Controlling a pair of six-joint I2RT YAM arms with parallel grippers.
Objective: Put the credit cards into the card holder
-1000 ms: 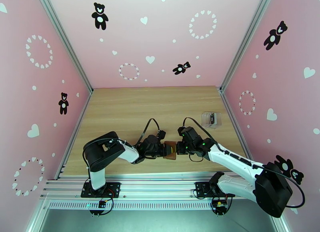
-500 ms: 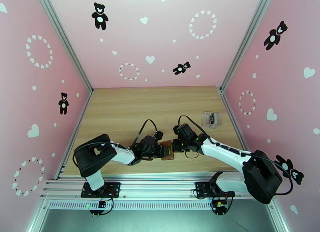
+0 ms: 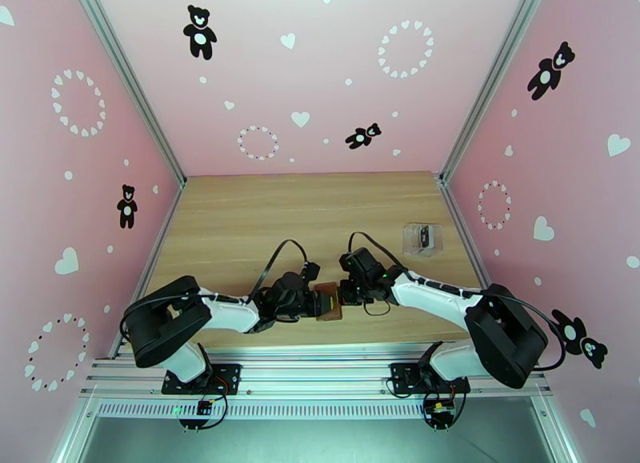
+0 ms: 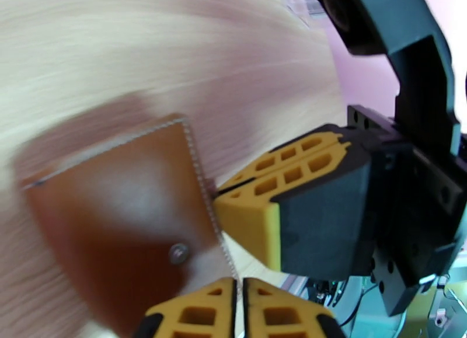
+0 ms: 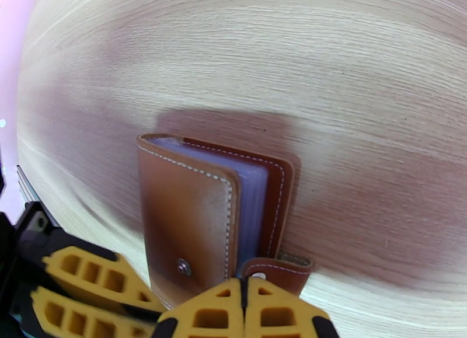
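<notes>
The card holder (image 3: 329, 306) is a brown leather fold-over wallet, held between my two grippers near the table's front edge. My left gripper (image 3: 318, 303) is shut on the edge of its front cover (image 4: 117, 205), just below the snap. My right gripper (image 5: 242, 289) is shut on the snap tab (image 5: 280, 270) from the other side. The holder (image 5: 187, 216) gapes a little and shows greyish pockets inside. Its shadow falls apart from it, so it hangs above the wood. A dark credit card (image 3: 427, 237) seems to stand in a clear box at the right.
The clear plastic box (image 3: 421, 239) sits on the table (image 3: 240, 217) to the right, behind the right arm. Pink walls close the table on three sides. A metal rail (image 3: 320, 369) runs along the front edge by the arm bases.
Both grippers have shifted a little to the left with the card holder between them. The right arm has reached further left over the table, and the left arm has drawn back to the left.
</notes>
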